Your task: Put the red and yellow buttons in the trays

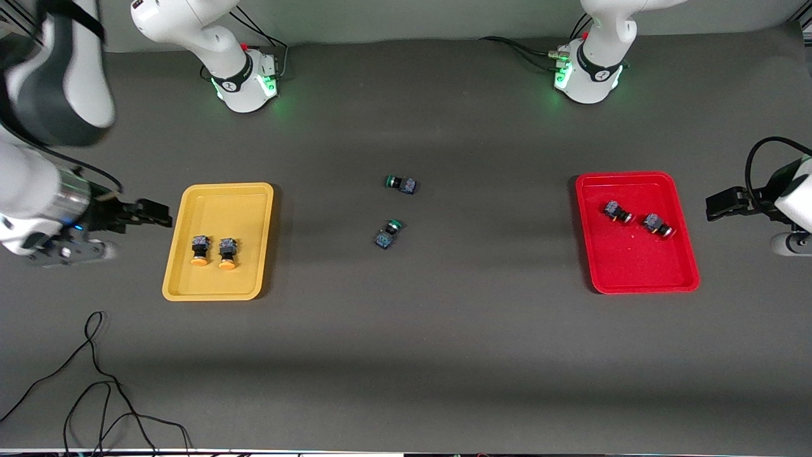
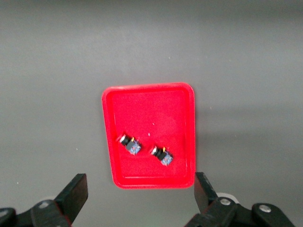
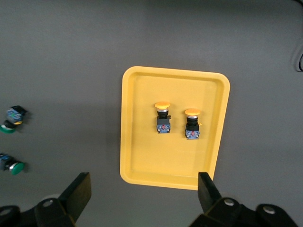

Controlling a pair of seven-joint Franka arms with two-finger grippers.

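Note:
Two yellow buttons [image 1: 200, 250] [image 1: 227, 252] lie side by side in the yellow tray [image 1: 222, 209]. Two red buttons [image 1: 618, 211] [image 1: 657, 225] lie in the red tray [image 1: 634, 260]. My right gripper [image 1: 155, 214] is open and empty over the bare table beside the yellow tray, at the right arm's end. My left gripper [image 1: 720, 206] is open and empty over the table beside the red tray, at the left arm's end. The right wrist view shows the yellow tray [image 3: 175, 85] with its buttons [image 3: 163, 117] [image 3: 192, 123]. The left wrist view shows the red tray [image 2: 156, 113] with its buttons [image 2: 130, 143] [image 2: 162, 154].
Two green-capped switches [image 1: 401, 184] [image 1: 388, 233] lie on the dark mat mid-table between the trays; they also show in the right wrist view [image 3: 13, 118] [image 3: 12, 164]. A loose black cable [image 1: 95, 381] lies near the front edge at the right arm's end.

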